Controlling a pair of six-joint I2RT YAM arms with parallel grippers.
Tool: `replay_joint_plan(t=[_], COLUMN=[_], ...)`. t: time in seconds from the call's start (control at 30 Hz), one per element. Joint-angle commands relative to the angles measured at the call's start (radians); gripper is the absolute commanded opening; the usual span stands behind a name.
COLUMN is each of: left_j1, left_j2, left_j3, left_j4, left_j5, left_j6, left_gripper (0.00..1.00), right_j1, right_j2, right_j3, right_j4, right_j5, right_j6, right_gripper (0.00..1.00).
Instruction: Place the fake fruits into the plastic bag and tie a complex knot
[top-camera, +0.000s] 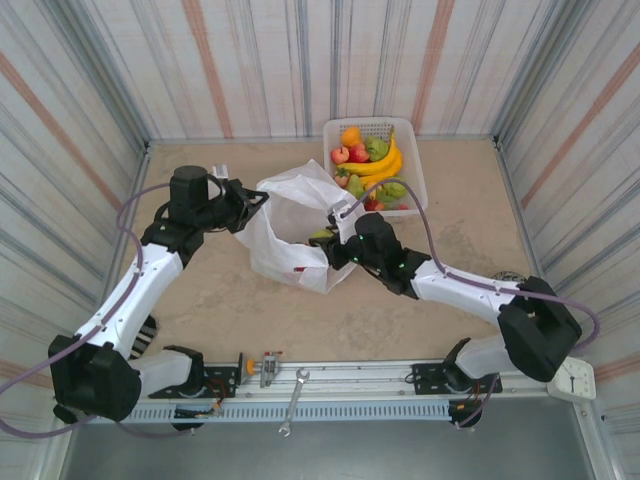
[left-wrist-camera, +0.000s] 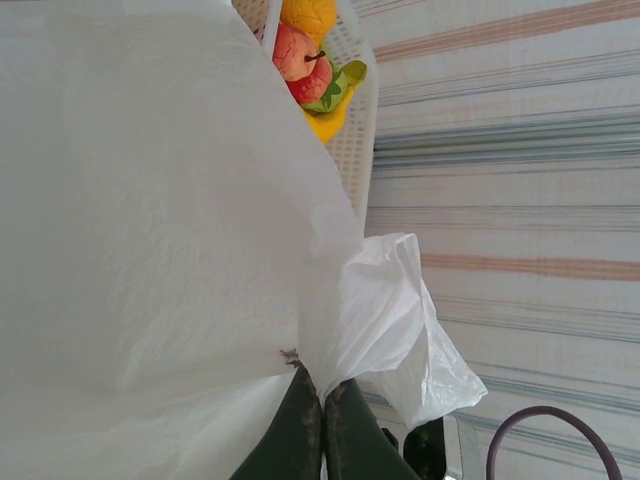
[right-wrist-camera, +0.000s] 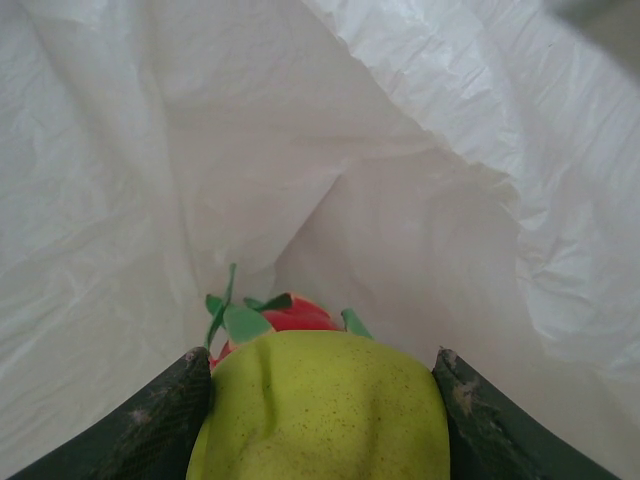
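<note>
Bag (top-camera: 290, 225) open on table (top-camera: 220, 300) beside basket (top-camera: 420, 185) of fruits (top-camera: 372, 160), left gripper (left-wrist-camera: 322, 425) clamped on its rim, right gripper (right-wrist-camera: 322, 362) clamped on green pear (right-wrist-camera: 320, 420) inside bag mouth, red fruit (right-wrist-camera: 295, 318) just beyond pear

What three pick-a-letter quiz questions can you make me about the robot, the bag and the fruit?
1. Where is the basket?
A) just past the bag
B) inside the bag
C) on top of the right hand

2. What colour is the fruit in the right hand?
A) purple
B) green
C) blue

3. What is the left hand doing?
A) standing wide open
B) holding a spoon
C) pinching the bag

Answers: 1 A, the top view shows it beyond the bag; 2 B, a green fruit sits in its grip; 3 C, it is closed on white plastic.
</note>
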Motion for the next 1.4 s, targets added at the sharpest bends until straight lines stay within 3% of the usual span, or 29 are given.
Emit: replay_joint_plan(t=[0.0,0.47,1.07,1.37], left_j1=[-0.009,-0.012,-0.016,-0.015], left_j2=[-0.002,0.000,0.015,0.020], left_j3=[-0.012,-0.021,-0.020,-0.022], left_j4=[0.024,0.026,0.049,0.060], left_j5=[0.008,-0.004,-0.011,-0.010], left_j6=[0.010,0.005,-0.013,-0.021], left_gripper=[0.00,0.00,0.00,0.00], right_j1=[0.004,0.002,-0.034,-0.045], right_j2=[0.041,0.229,0.286,0.302], right_j3=[0.040,0.157,0.212,0.235], right_j4=[0.072,0.111,0.074,0.042], right_j5=[0.043,0.068,0.065,0.061], right_j6=[-0.029,-0.068,-0.070,-0.066], right_gripper=[0.56,0.57,0.62,0.81])
